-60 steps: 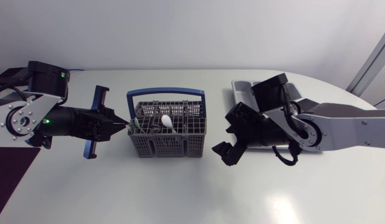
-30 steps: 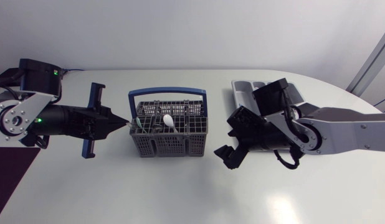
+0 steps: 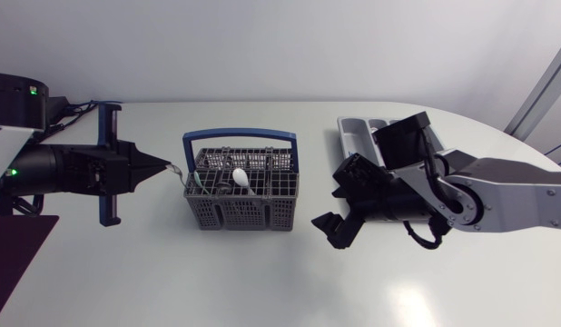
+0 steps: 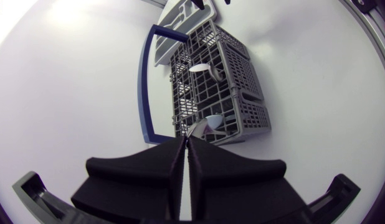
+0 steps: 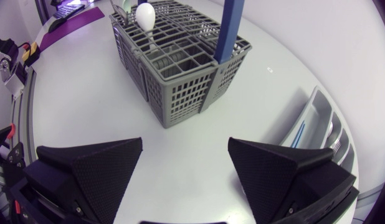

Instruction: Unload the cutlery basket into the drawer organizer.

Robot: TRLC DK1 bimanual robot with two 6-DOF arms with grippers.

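The grey cutlery basket (image 3: 241, 202) with a blue handle stands mid-table and holds a white spoon (image 3: 240, 176) and other pieces. My left gripper (image 3: 162, 169) is just left of the basket, shut on the end of a silver cutlery piece (image 3: 177, 171). The other end of the silver cutlery piece (image 4: 203, 127) still lies in the basket (image 4: 223, 81) ahead of the left gripper (image 4: 185, 142). My right gripper (image 3: 339, 207) hangs open to the right of the basket, holding nothing. The grey drawer organizer (image 3: 353, 134) lies behind my right arm.
In the right wrist view the basket (image 5: 180, 74) stands ahead of the open right gripper (image 5: 186, 155), with the white spoon (image 5: 144, 12) sticking up. Beside the gripper lies the organizer (image 5: 317, 121) with a blue piece (image 5: 298, 134) in it. A dark mat (image 3: 17, 245) covers the table's left front corner.
My left arm has drawn back to the left with the silver piece pinched in its tips, sliding it part-way out of the basket. The basket shifted slightly left. The right arm hardly moved.
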